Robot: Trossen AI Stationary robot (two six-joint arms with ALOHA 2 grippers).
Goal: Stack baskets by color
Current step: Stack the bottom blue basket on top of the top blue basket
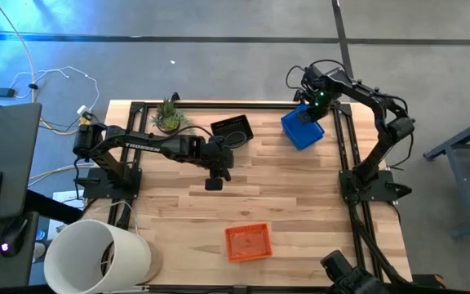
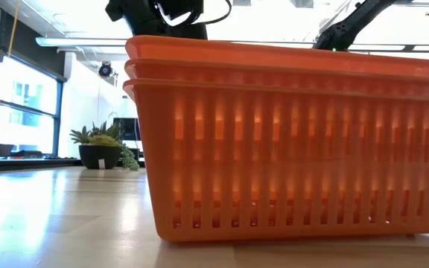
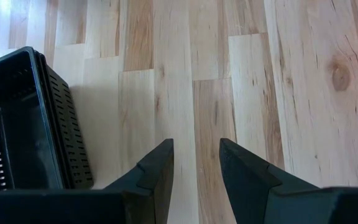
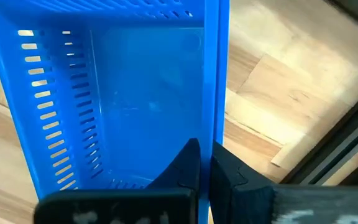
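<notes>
- Blue perforated plastic basket (image 1: 302, 129): far right corner of the tabletop, wall pinched by right gripper (image 4: 205, 163).
- Advice: lower squarely (walls aligned).
- Left gripper (image 3: 196, 163): parted, empty, beside black mesh basket (image 3: 23, 124).

White lettering "TROSSEN" runs along the left arm (image 1: 141, 145).

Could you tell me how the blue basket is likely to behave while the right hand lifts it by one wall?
The blue basket looks thin and slotted, so probably light. Pinched on one wall by the right hand, it may hang tilted. Its smooth plastic could slip slightly.
</notes>
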